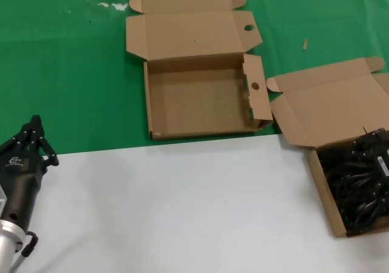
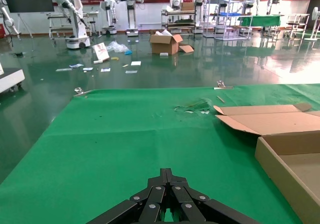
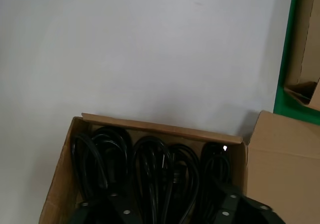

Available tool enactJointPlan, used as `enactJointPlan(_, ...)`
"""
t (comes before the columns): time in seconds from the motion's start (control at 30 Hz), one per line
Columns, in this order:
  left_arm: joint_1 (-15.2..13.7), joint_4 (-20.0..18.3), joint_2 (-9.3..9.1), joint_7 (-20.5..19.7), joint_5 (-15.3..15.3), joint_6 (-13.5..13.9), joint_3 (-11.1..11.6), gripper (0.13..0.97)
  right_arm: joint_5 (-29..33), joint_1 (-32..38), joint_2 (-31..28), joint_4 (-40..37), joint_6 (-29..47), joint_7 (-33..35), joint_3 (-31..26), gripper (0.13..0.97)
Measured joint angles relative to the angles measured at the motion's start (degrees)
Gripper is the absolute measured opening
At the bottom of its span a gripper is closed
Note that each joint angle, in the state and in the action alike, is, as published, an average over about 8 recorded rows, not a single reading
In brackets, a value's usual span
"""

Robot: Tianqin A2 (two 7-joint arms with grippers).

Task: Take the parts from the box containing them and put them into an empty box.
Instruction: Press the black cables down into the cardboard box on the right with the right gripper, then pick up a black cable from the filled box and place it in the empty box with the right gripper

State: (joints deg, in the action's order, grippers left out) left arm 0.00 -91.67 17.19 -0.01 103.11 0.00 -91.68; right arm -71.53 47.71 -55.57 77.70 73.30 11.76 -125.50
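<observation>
- The empty box lies open on the green part of the bench. Its big lid is folded flat away from the robot and its holed side flap stands up, so the whole tray is free to take parts from above.
- The box containing them sits to the robot's right of the empty box, near it but apart, with its plain lid leaning back. That leaves the top of the load bare.
- The parts are black cables coiled into long bundles, packed side by side across that box and filling it wall to wall.
- The right hand hangs directly over the cable box, close above the bundles. Only the roots of its fingers show in the right wrist view, spread apart, so I judge it wide and holding nothing, poised to come down on a bundle.
- The left hand waits well to the robot's left of the empty box, at the edge of the green cloth. Its fingers meet in a point, closed on nothing, clear of the route between the two boxes.
</observation>
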Motion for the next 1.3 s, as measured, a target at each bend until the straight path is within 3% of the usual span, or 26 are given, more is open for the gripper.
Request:
enactJointPlan(0.43, 0.00, 0.00, 0.00, -0.03, 0.00, 0.00, 0.00, 0.140, 1.09, -1.45, 1.18, -1.32, -0.13, 1.27, 2.66, 0.315)
enactJointPlan(0.57, 0.00, 0.00, 0.00, -0.03, 0.00, 0.00, 0.00, 0.140, 1.28, -1.69, 1.41, -1.47, 0.06, 1.40, 3.15, 0.315)
enactJointPlan(0.83, 0.00, 0.00, 0.00, -0.02, -0.01, 0.00, 0.00, 0.140, 1.91, -1.06, 0.85, 1.20, 2.48, -0.78, 4.04, 0.199)
enactJointPlan(1.1, 0.00, 0.00, 0.00, -0.02, -0.01, 0.00, 0.00, 0.140, 1.91, 3.39, 0.67, 9.34, 8.73, -8.60, 5.29, 0.174)
enactJointPlan(1.3, 0.00, 0.00, 0.00, -0.02, -0.01, 0.00, 0.00, 0.140, 2.90, 9.77, 4.57, 13.52, 12.26, -15.17, 5.22, 0.170)
